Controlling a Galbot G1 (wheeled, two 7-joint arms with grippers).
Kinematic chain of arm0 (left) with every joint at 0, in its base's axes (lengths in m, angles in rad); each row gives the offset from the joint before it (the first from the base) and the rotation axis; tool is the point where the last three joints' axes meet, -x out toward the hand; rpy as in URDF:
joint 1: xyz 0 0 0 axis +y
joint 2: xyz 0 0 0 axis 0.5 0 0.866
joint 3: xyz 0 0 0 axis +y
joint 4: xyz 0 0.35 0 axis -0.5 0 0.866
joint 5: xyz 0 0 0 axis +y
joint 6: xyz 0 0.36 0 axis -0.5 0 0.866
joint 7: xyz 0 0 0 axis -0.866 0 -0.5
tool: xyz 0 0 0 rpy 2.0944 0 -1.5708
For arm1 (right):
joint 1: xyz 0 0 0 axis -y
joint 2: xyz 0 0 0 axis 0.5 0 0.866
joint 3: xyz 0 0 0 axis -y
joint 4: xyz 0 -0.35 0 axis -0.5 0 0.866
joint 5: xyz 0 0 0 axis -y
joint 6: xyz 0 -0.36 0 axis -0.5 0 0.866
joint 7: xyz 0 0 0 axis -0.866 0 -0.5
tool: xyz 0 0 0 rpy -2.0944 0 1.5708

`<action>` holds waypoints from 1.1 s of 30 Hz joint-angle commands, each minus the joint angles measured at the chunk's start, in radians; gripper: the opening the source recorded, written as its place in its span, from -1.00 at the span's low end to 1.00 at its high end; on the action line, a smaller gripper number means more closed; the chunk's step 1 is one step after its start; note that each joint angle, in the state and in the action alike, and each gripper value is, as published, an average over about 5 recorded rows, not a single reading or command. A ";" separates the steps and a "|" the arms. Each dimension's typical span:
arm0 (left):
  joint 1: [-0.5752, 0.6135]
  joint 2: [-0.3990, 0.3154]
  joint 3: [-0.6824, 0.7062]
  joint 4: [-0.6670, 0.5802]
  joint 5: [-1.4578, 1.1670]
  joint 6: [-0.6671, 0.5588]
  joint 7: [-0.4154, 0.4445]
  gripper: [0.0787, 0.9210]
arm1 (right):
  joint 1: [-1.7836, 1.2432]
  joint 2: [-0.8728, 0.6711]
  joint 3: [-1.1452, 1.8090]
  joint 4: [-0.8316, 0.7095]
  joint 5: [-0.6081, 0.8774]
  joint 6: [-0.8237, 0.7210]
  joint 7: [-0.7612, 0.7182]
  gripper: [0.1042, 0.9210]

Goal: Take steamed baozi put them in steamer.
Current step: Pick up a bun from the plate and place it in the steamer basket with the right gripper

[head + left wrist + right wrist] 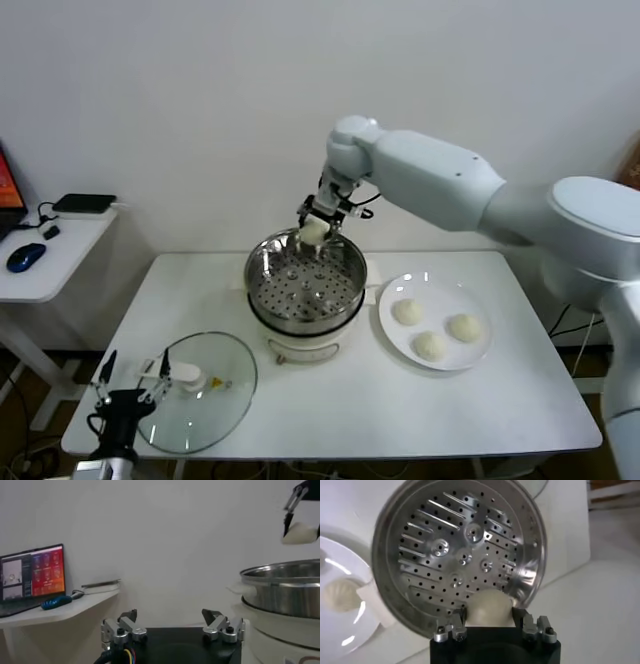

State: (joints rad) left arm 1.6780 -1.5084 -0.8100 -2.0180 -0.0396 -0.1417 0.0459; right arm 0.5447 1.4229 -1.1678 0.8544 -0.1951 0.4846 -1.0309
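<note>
Between the closed fingers of the right gripper, at frame centre, one baozi hangs over the far rim of the empty steamer, three baozi on the plate lower right, left gripper open lower left.
</note>
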 commanded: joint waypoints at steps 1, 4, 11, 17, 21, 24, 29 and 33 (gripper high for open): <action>-0.001 0.002 0.000 0.004 -0.001 -0.001 0.000 0.77 | -0.087 0.099 0.045 -0.104 -0.209 0.117 0.014 0.26; -0.004 0.003 0.000 0.009 -0.001 -0.001 0.000 0.77 | -0.114 0.109 0.073 -0.111 -0.300 0.145 0.027 0.26; -0.008 0.006 0.001 0.012 -0.002 0.001 0.001 0.77 | -0.158 0.117 0.137 -0.138 -0.462 0.187 0.056 0.26; -0.008 0.009 0.001 0.015 -0.002 0.001 0.001 0.77 | -0.184 0.112 0.161 -0.148 -0.508 0.193 0.069 0.28; -0.011 0.010 0.002 0.018 -0.002 0.002 0.001 0.77 | -0.200 0.112 0.177 -0.153 -0.535 0.195 0.078 0.28; -0.013 0.010 0.003 0.019 -0.001 0.003 0.002 0.77 | -0.213 0.113 0.192 -0.160 -0.557 0.197 0.085 0.28; -0.019 0.010 0.003 0.020 0.002 0.007 0.002 0.77 | -0.232 0.113 0.209 -0.167 -0.579 0.201 0.094 0.28; -0.021 0.010 0.003 0.020 0.003 0.009 0.003 0.77 | -0.247 0.118 0.227 -0.179 -0.606 0.206 0.108 0.29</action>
State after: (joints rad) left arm 1.6577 -1.4983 -0.8071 -1.9983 -0.0376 -0.1338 0.0483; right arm 0.3163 1.5360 -0.9601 0.6864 -0.7446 0.6803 -0.9293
